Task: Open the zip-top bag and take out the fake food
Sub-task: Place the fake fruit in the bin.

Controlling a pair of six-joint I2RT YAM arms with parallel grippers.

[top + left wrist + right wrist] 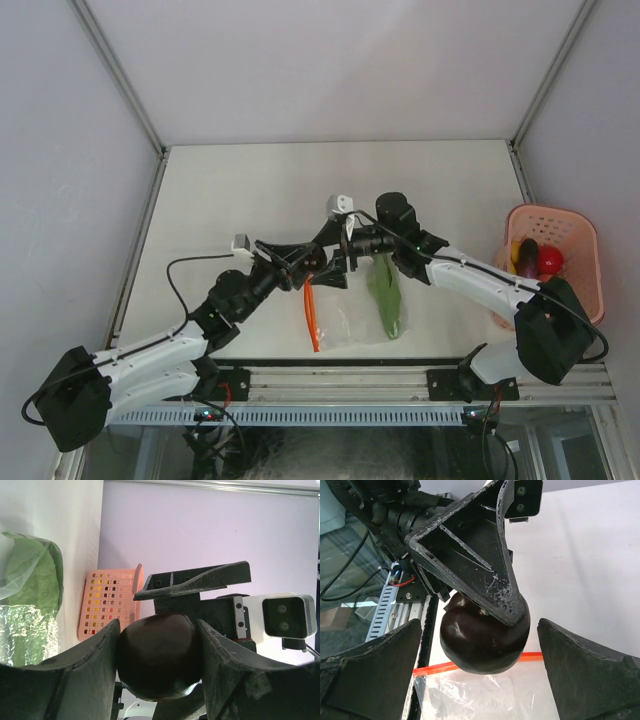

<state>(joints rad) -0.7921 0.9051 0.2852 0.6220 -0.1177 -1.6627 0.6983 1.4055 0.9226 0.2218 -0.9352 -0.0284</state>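
- The left claw (159, 635) is partly closed on a dark purple piece (160, 665) of fake food, one finger pressed to each side of it.
- The right claw (479, 627) stands wide open and holds nothing. Its fingers (375, 665) flank that same purple piece without touching it.
- The zip-top bag (350, 322) lies flat on the table (250, 190) just under both claws, its red zip strip (312, 318) on the left claw's side.
- A long green piece (386, 295) lies in the bag, beneath the right claw's wrist.
- The pink basket (585, 250) sits well away behind the right claw, with a red piece (548, 262) inside.
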